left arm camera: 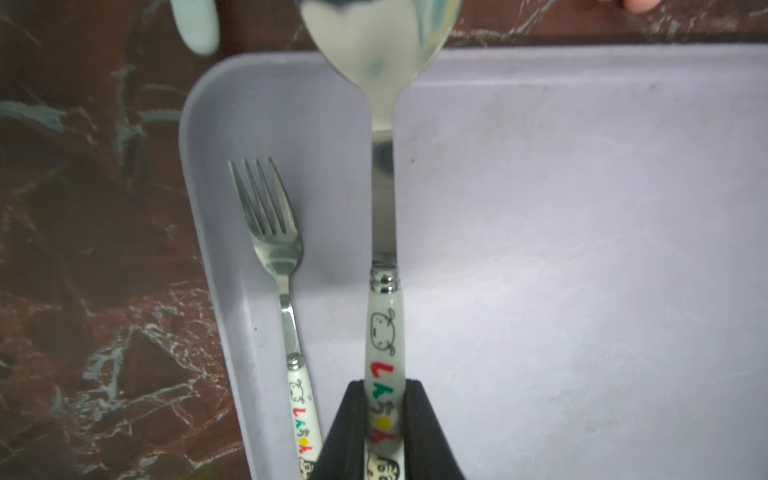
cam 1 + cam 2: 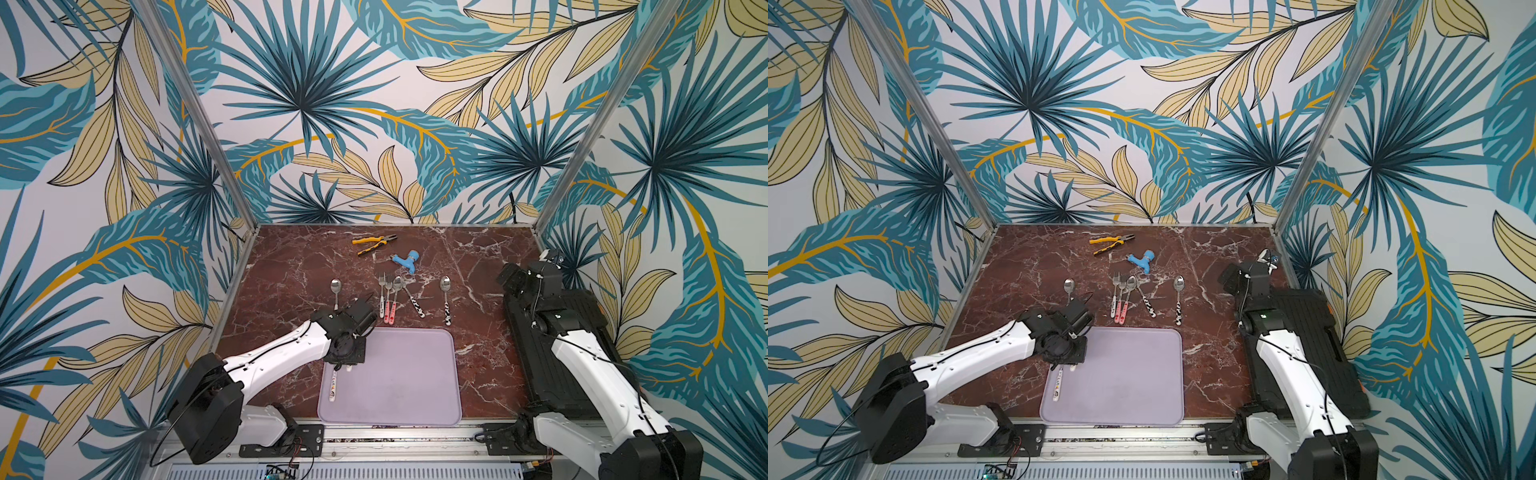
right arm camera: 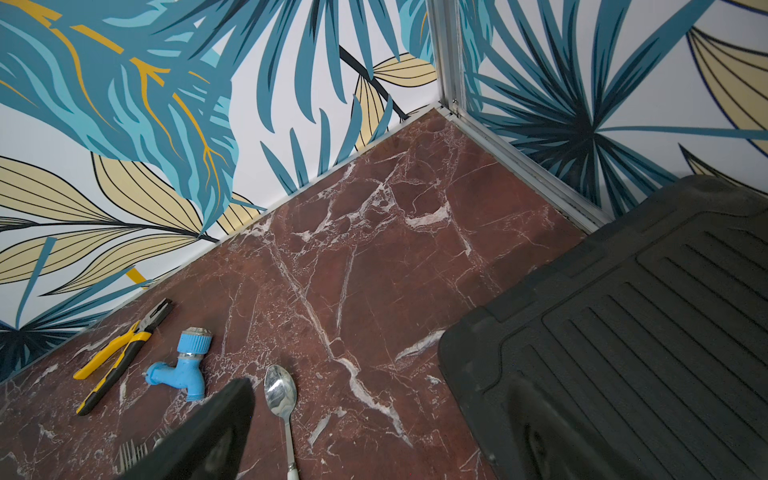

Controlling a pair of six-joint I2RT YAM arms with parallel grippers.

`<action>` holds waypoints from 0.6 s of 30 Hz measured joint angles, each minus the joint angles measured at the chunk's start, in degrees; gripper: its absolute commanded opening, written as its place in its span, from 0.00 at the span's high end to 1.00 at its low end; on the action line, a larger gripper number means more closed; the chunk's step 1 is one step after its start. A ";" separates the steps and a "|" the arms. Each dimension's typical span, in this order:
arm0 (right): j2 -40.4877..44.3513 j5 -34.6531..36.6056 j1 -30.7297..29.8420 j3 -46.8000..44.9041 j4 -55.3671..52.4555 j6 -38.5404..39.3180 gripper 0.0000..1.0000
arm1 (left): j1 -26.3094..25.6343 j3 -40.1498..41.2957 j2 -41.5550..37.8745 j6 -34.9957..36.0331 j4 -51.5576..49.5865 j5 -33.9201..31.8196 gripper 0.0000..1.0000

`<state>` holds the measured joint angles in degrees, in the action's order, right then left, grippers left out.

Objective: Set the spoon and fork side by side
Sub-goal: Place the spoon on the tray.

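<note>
My left gripper (image 1: 384, 386) is shut on the white cartoon-printed handle of a spoon (image 1: 382, 199). The spoon hangs just over the lilac tray (image 1: 582, 249), with its bowl reaching the tray's far edge. A fork (image 1: 274, 249) with a matching handle lies flat in the tray along its left rim, parallel to the spoon and a short gap from it. In both top views only the fork's handle (image 2: 332, 384) (image 2: 1057, 384) shows beyond the left gripper (image 2: 348, 365); the held spoon is hidden under the wrist. My right gripper (image 3: 380, 415) stands open and empty at the table's right side (image 2: 513, 278).
Behind the tray (image 2: 415, 374) lie a white-handled spoon (image 2: 336, 286), a white-handled fork, a pink-handled fork, a pink-handled spoon and two cow-patterned spoons (image 2: 409, 297) (image 2: 445, 299). Yellow pliers (image 2: 374, 242) and a blue tap (image 2: 406, 261) sit further back. A black case (image 2: 582, 332) fills the right edge.
</note>
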<state>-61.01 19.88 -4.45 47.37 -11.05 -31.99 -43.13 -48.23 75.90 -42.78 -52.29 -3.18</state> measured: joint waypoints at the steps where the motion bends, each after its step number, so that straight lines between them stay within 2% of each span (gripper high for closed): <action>1: 0.00 0.00 0.00 0.00 0.00 0.00 0.01 | -0.74 1.09 -0.72 -0.87 0.02 0.02 0.99; 10: -0.02 -0.02 0.00 0.00 0.00 -0.02 0.01 | -4.22 9.38 -2.51 -6.67 1.70 -0.02 0.99; 18: 0.00 -0.02 0.00 0.00 0.00 -0.04 0.00 | -4.79 12.35 -2.67 -8.15 3.65 -0.02 0.99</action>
<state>-61.01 19.86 -4.45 47.37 -11.05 -32.03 -47.92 -35.88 73.23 -50.94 -48.64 -3.20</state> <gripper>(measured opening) 0.994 0.171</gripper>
